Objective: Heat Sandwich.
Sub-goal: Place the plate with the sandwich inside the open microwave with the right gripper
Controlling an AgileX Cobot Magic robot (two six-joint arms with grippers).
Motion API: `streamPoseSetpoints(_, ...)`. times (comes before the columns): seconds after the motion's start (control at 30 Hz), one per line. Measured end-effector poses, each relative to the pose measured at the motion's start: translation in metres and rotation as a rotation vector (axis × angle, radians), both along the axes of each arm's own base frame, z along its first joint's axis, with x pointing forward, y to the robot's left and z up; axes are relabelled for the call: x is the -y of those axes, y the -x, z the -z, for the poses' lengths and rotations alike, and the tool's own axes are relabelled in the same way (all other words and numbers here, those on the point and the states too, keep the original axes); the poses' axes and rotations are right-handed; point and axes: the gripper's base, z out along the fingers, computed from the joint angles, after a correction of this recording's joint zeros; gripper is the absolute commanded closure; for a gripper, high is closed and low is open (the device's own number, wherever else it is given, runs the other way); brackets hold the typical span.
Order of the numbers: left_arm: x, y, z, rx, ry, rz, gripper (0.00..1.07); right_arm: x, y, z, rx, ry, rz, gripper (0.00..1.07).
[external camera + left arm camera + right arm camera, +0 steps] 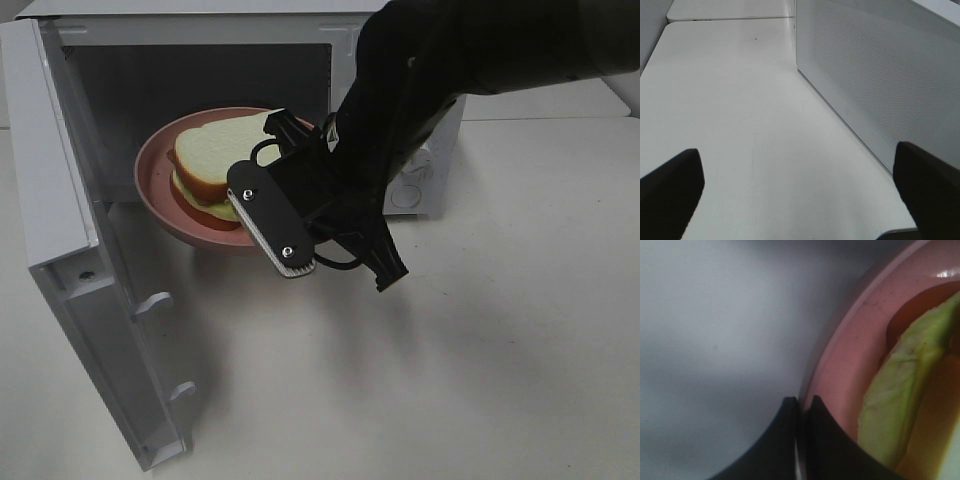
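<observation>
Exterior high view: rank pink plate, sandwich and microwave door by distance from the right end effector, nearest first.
From the right end effector:
1. pink plate: touching, its near rim is pinched in the grip.
2. sandwich: on the plate, just left and behind.
3. microwave door: swung open, far left.

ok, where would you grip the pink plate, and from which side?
Take the pink plate by its thin raised rim, on the edge facing out of the microwave, coming in from the open front. The sandwich covers the middle, and the cavity walls likely block the other sides. The right pincer is shut on that rim in just this way.
</observation>
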Motion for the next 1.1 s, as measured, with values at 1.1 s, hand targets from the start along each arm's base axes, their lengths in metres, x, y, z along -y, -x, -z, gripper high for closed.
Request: streamPoseSetpoints(1.1,0.000,0.000,0.000,0.000,0.000,0.000,0.09,-0.050,-0.072,0.007,-0.032,0.022,0.081,1.06)
